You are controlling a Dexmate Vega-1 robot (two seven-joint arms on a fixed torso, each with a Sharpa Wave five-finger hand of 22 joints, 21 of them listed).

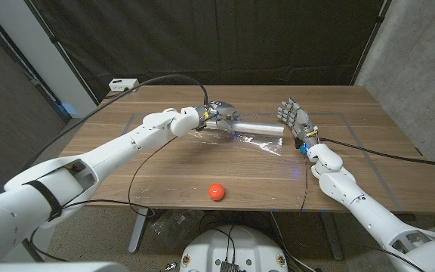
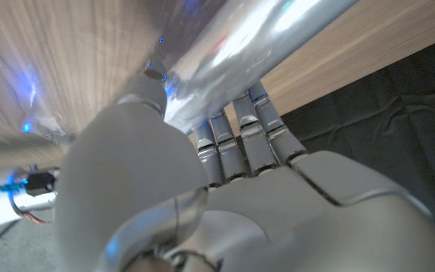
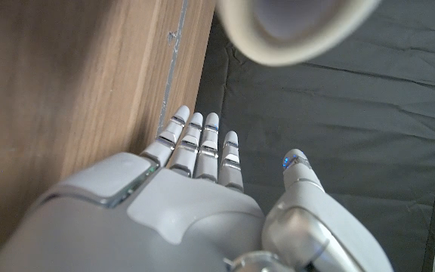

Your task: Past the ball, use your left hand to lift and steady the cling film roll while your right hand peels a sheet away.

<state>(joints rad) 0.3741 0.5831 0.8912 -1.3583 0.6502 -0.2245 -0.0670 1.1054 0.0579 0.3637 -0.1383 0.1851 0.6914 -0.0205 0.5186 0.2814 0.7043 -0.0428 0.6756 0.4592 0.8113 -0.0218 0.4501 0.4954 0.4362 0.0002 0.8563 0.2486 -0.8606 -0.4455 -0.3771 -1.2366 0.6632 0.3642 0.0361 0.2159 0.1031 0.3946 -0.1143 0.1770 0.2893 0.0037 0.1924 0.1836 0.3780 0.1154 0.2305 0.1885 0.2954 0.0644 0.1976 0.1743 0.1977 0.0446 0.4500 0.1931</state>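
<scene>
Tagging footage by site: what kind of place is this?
Probably a robot lab or test cell: a bare wooden table hung round with a black curtain, a white power strip at the table's far edge, cables trailing.

Non-task items I log from the head view: wooden table [image 1: 165,170], with pale tape lines marked across its top; a white box [image 1: 123,84] on the far left corner; black curtain [image 1: 225,38] behind; grey concrete wall [image 1: 421,68] at right.
</scene>
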